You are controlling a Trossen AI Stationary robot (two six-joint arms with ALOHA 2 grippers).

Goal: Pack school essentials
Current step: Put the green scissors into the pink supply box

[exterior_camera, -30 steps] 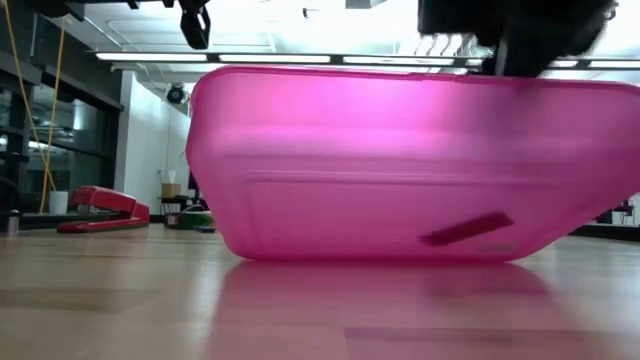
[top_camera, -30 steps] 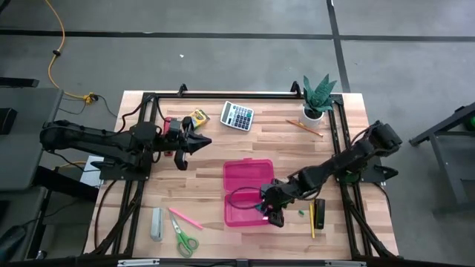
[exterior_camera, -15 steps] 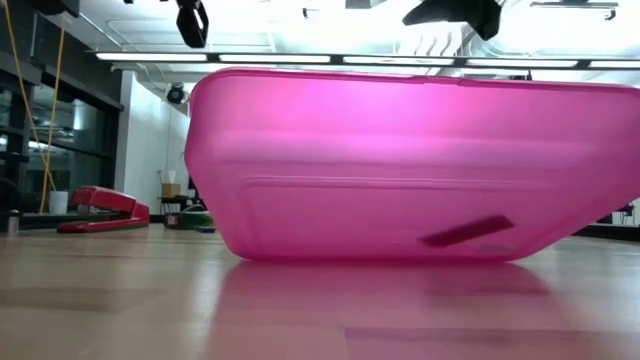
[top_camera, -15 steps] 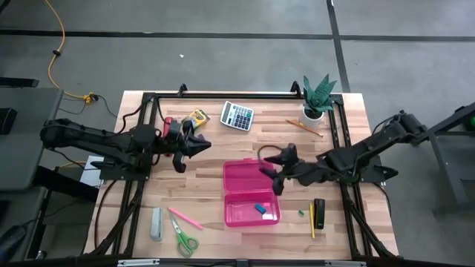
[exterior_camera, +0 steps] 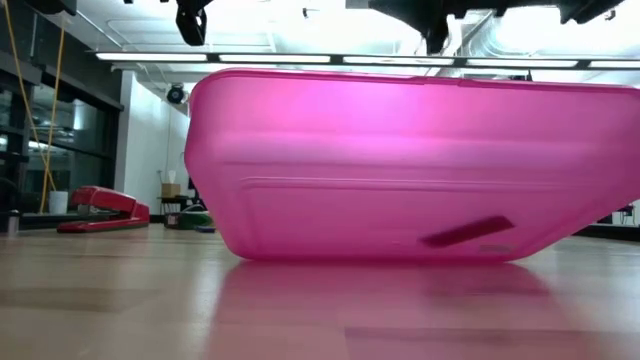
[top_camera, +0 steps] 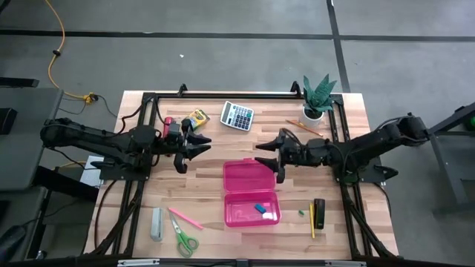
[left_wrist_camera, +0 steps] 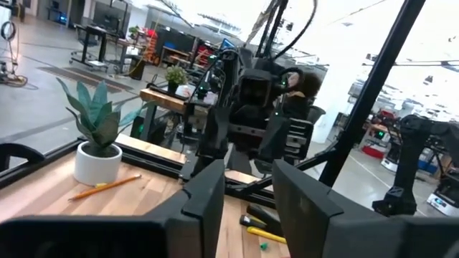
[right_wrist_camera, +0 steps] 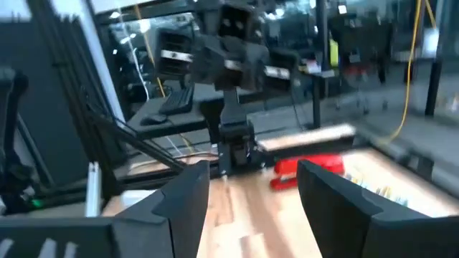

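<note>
Though open, case (top_camera: 251,191) with eraser (top_camera: 259,208)

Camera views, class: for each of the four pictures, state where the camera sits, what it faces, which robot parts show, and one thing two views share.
High view: above the table, looking straight down; both arms, left gripper, right gripper, pink case.
Low view: at tabletop height, facing the pink case's wall; arm parts overhead.
Left wrist view: looks past its own fingers toward the right arm and potted plant.
Right wrist view: looks past its own fingers toward the left arm and red stapler.
Shared: high and left wrist views both show the plant.
</note>
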